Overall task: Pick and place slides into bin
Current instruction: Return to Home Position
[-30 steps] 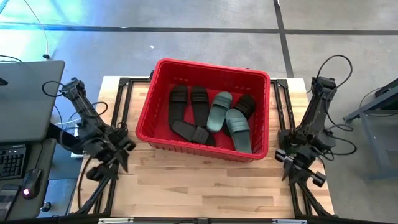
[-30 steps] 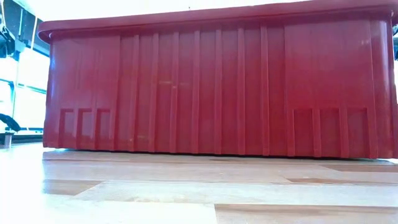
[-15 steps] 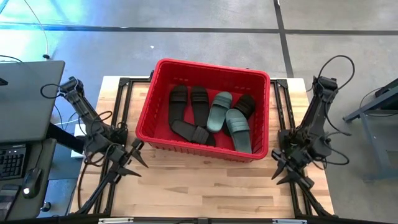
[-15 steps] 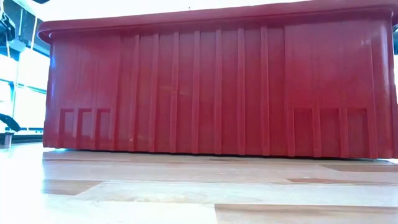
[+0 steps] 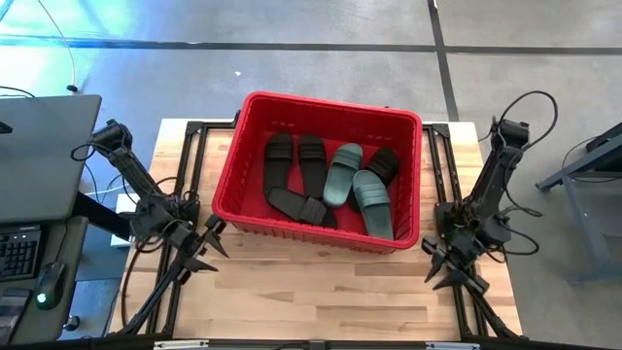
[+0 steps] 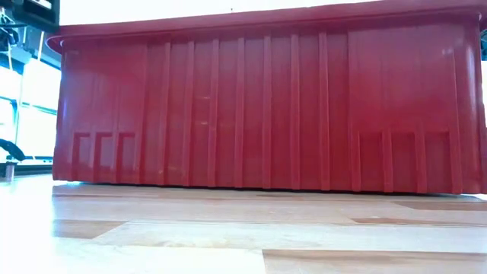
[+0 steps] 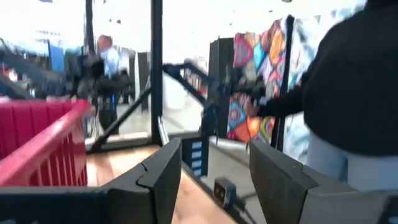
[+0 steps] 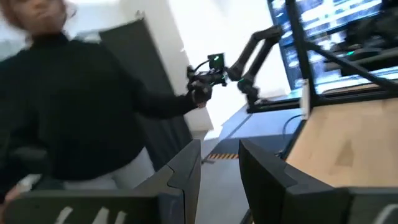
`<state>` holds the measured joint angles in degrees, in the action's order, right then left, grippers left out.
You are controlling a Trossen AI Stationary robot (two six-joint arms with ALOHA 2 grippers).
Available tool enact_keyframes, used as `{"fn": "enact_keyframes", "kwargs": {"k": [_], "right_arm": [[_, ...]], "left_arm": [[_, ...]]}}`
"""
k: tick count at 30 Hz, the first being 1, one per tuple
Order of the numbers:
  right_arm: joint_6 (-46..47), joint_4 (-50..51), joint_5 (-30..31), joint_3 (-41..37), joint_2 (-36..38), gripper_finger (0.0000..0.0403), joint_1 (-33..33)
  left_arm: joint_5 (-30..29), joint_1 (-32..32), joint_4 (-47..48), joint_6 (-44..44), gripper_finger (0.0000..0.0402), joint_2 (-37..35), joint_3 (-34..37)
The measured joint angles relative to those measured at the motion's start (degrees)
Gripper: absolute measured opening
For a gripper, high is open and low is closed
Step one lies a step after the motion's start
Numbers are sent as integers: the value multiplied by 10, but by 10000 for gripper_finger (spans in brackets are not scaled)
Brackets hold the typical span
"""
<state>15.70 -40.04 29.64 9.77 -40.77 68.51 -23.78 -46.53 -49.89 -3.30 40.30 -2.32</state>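
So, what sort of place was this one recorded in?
Most likely a robotics lab or workshop: a bare concrete floor with dark lines, a wooden table flanked by the left arm and right arm, and a keyboard desk alongside.

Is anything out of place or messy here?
Nothing much: the slides lie jumbled inside the red bin, none spilled outside. The left pincer and right pincer hang open either side of it.
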Motion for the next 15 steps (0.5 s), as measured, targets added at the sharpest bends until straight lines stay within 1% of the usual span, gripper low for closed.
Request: {"fn": "enact_keyframes", "kwargs": {"k": [2, 5, 7, 11, 15], "right_arm": [[13, -52, 35, -34, 0, 99, 0], [17, -100, 75, -70, 0, 99, -1], [0, -117, 71, -80, 0, 99, 0], [-39, -110, 61, -92, 0, 99, 0], [-34, -78, 64, -92, 0, 99, 0]], "left_arm": [[0, 0, -27, -20, 172, -1, 7], [2, 0, -22, -49, 172, -1, 6], [-1, 0, -15, -47, 172, -1, 10], [-13, 0, 7, -29, 172, -1, 17], [-14, 0, 11, -25, 172, -1, 17]]}}
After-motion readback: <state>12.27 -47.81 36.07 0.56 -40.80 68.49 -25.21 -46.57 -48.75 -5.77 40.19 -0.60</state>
